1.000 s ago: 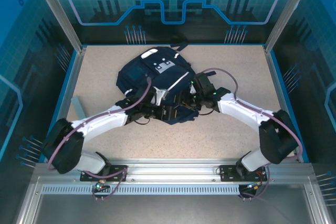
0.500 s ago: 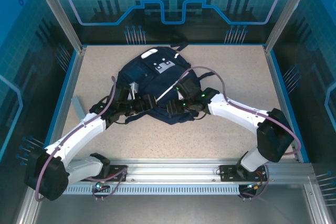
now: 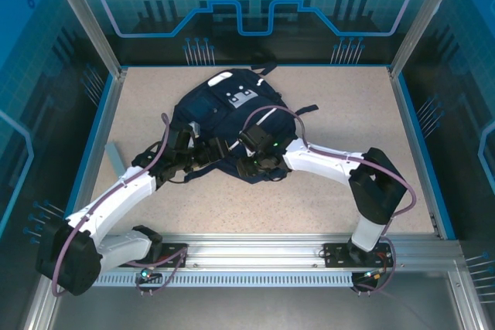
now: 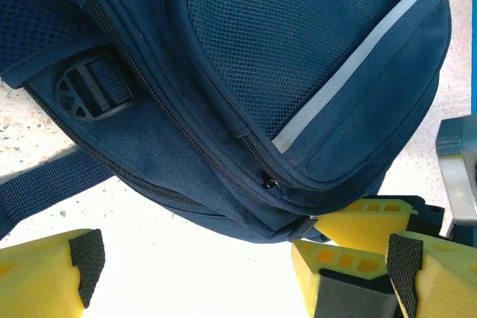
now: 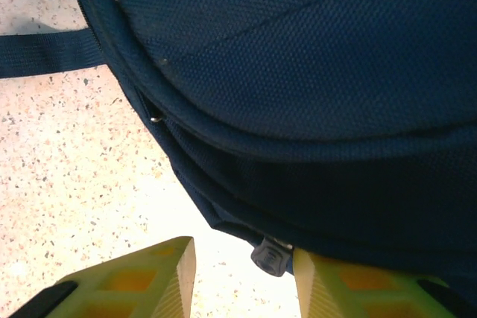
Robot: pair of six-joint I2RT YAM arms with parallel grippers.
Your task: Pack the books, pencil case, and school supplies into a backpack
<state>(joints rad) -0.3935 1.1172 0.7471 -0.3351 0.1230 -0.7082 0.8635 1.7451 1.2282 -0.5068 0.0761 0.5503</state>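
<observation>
L claw wide, empty; R claw half-shut round grey zip pull at 6 o'clock edge of backpack, tiny pull cd slip out.

The backpack lies mid-bench, its top loop toward the far edge. The left gripper is at the backpack's near-left edge, and the right gripper is just right of it at the near edge. A strap trails off to the right.

A speckled beige tabletop is seen beneath the left gripper; blue patterned wall panels are set beyond it.
</observation>
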